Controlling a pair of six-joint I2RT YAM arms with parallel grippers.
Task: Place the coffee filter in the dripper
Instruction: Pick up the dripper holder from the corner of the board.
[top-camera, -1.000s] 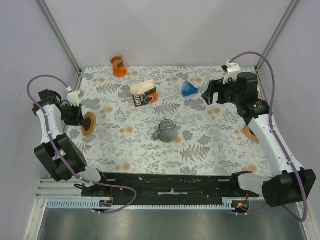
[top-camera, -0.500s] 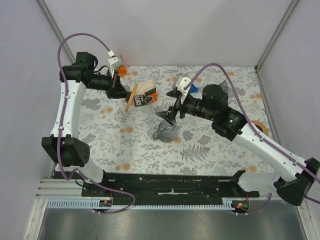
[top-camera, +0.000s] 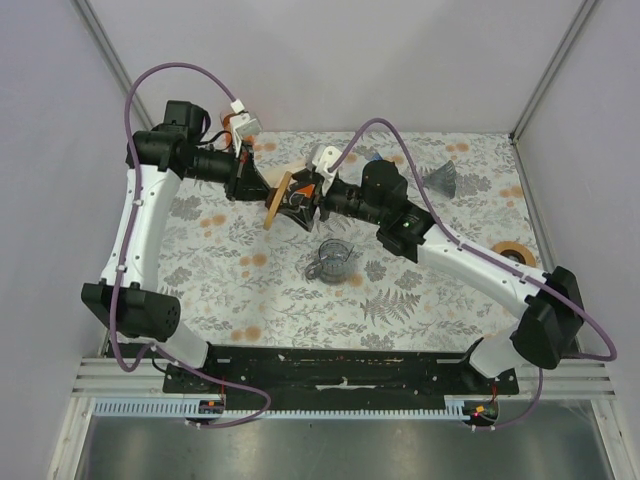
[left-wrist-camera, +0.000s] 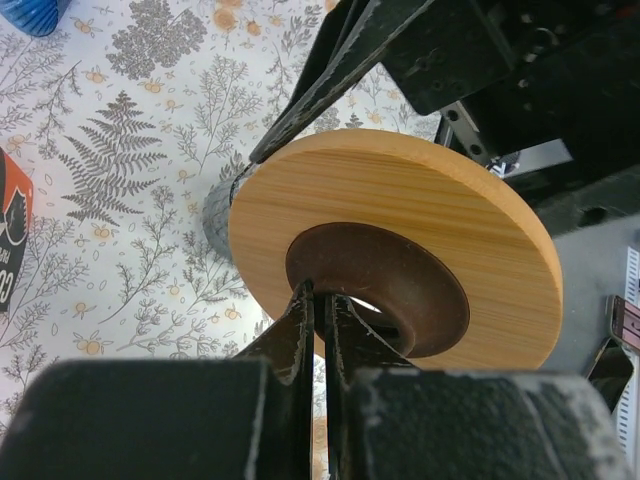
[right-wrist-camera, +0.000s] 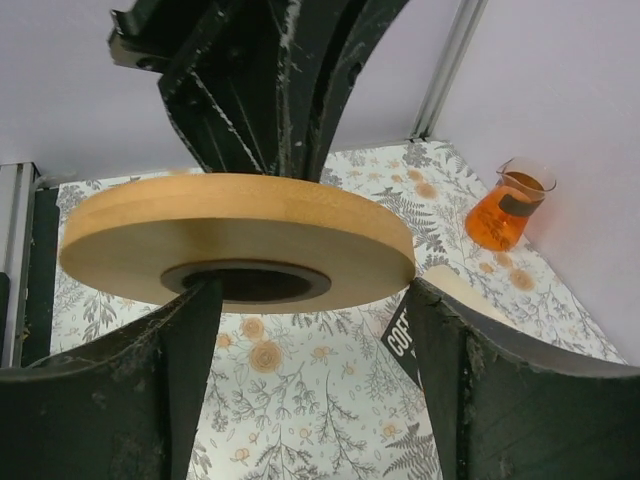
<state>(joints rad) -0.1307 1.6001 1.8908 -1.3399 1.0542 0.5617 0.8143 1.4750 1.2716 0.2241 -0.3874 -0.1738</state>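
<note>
My left gripper (top-camera: 262, 190) is shut on the brown inner collar of a round wooden ring (top-camera: 275, 198) and holds it on edge above the table; the pinch shows in the left wrist view (left-wrist-camera: 322, 310). My right gripper (top-camera: 303, 190) is open right at the ring (right-wrist-camera: 240, 235), one finger at its hole and one at its outer rim. The coffee filter box (top-camera: 300, 197) lies behind the two grippers, mostly hidden; its black label shows in the right wrist view (right-wrist-camera: 403, 338). A blue dripper (left-wrist-camera: 25, 12) shows at the corner of the left wrist view.
A glass cup (top-camera: 333, 260) stands mid-table. A grey cone-shaped object (top-camera: 440, 180) lies at the back right. A second wooden ring (top-camera: 515, 250) lies at the right edge. An orange-filled beaker (right-wrist-camera: 505, 210) stands at the back left corner.
My left gripper has carried the wooden ring slightly right. My right gripper has moved from above the glass cup up and left to the ring, and its arm now covers the blue dripper's earlier spot.
</note>
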